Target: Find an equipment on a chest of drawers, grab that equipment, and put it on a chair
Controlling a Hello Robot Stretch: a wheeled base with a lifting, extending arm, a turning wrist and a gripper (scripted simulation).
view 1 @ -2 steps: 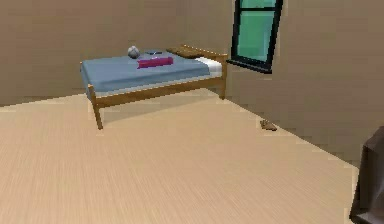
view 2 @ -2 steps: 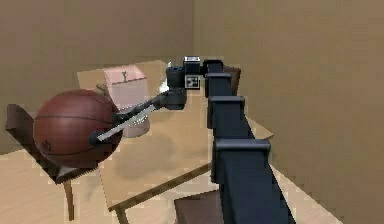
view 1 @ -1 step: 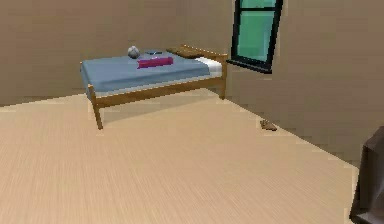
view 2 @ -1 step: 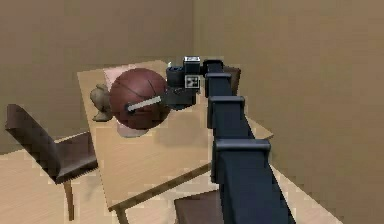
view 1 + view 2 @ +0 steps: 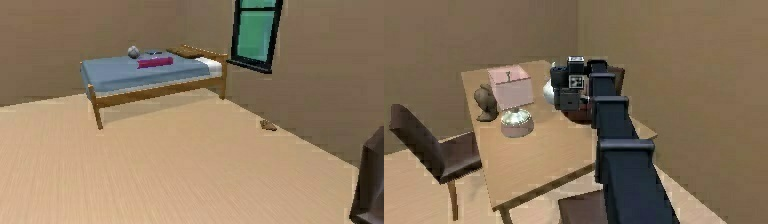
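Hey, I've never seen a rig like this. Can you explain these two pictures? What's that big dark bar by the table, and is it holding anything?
This is a wheeled robot with one reaching arm. One picture looks ahead from the robot and shows a bed with a blue cover near a window. The other looks out to the side where the arm reaches. The dark bar is the arm, ending in its gripper, with a wooden table behind it. On the table stand a pink-shaded lamp and a dark bust, and a chair sits beside it. I cannot tell whether the gripper holds anything.
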